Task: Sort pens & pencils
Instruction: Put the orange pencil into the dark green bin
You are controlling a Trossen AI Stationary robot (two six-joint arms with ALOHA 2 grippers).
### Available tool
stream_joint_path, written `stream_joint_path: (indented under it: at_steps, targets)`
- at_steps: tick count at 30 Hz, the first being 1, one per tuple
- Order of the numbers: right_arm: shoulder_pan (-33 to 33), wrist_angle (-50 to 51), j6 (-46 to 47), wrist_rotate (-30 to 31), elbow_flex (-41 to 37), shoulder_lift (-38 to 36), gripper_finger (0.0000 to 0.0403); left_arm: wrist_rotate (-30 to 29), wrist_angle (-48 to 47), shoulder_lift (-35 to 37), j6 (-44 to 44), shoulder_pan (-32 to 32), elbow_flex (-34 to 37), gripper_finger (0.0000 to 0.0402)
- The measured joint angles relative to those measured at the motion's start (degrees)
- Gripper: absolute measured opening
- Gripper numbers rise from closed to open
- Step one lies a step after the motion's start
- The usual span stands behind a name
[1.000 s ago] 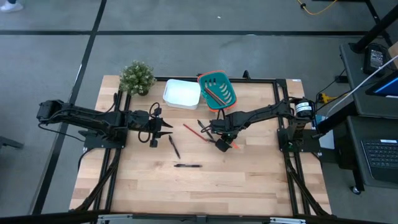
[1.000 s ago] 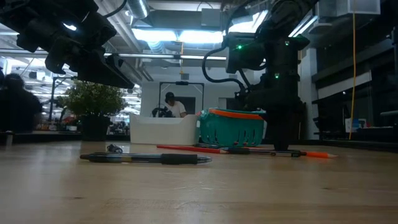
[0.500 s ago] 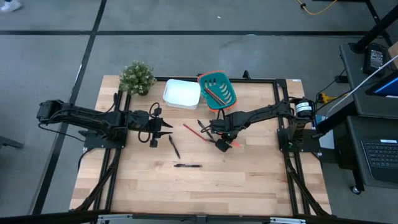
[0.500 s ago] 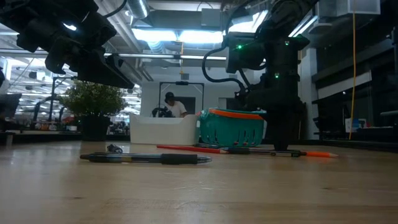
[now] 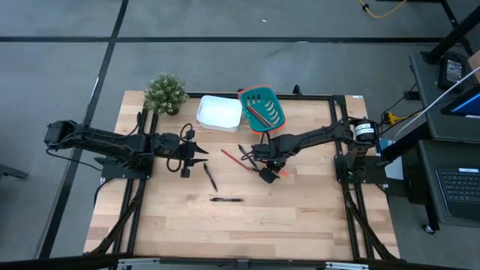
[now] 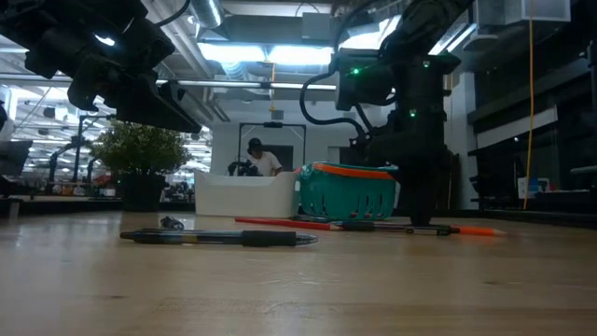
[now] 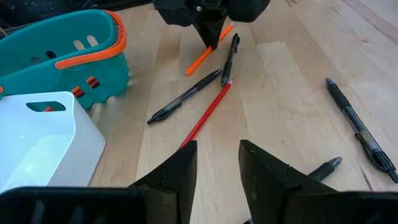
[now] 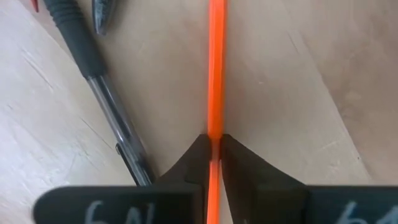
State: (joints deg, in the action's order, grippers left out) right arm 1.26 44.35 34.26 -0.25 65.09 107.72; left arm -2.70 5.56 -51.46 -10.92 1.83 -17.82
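- Wooden table (image 5: pixel 300 225), seen from above, with both arms reaching toward its middle; sorting appears partly done.
- Nearest the front edge, one black pen (image 5: pixel 226 199) lies alone, unsorted; a second pen (image 5: pixel 210 177) lies just behind it, near the left gripper (image 5: pixel 201 154).
- Left gripper hovers over the table with fingers parted, holding nothing.
- Right gripper (image 8: pixel 213 146) is down at the table, fingers pinched onto an orange pencil (image 8: pixel 214 74) that lies flat on the wood; a clear-barrelled pen (image 8: pixel 102 81) lies just beside it.
- Red pencil (image 5: pixel 232 157) and further pens (image 7: pixel 185 96) lie between the two grippers, not yet sorted.
- Teal basket (image 5: pixel 276 101) at the far edge already holds several thin sticks; their kind is hard to tell.
- White bin (image 5: pixel 219 112) beside it appears empty.
- Potted plant (image 5: pixel 165 92) stands at the far left corner.
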Motion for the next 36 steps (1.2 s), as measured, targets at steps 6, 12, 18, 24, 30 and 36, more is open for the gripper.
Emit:
stream_joint_path:
  at_steps: [6, 12, 18, 24, 30, 36]
  targets:
    - [0.0, 1.1, -2.0, 0.3, 2.5, 0.1, 0.0037, 0.0, 0.0, 0.0, 0.0, 0.0, 0.0, 0.0112]
    - [0.5, 1.4, -3.3, 0.7, 3.8, 0.1, 0.0037, 0.0, -0.2, 0.0, 0.0, 0.0, 0.0, 0.0112]
    - [1.7, 1.6, -4.9, 0.7, 5.3, 0.0, 0.0037, 0.0, -0.3, 0.0, 0.0, 0.0, 0.0, 0.0112]
    - [2.1, 5.2, -6.7, 1.7, 8.4, -0.1, 0.0037, 0.0, -0.6, 0.0, 0.0, 0.0, 0.0, 0.0112]
    - [2.3, 9.6, -8.9, 4.8, 12.6, -0.1, 0.0037, 0.0, -0.6, 0.0, 0.0, 0.0, 0.0, 0.0112]
    - [2.4, 13.9, -9.7, 9.5, 17.1, -0.1, 0.0037, 0.0, -0.6, 0.0, 0.0, 0.0, 0.0, 0.0112]
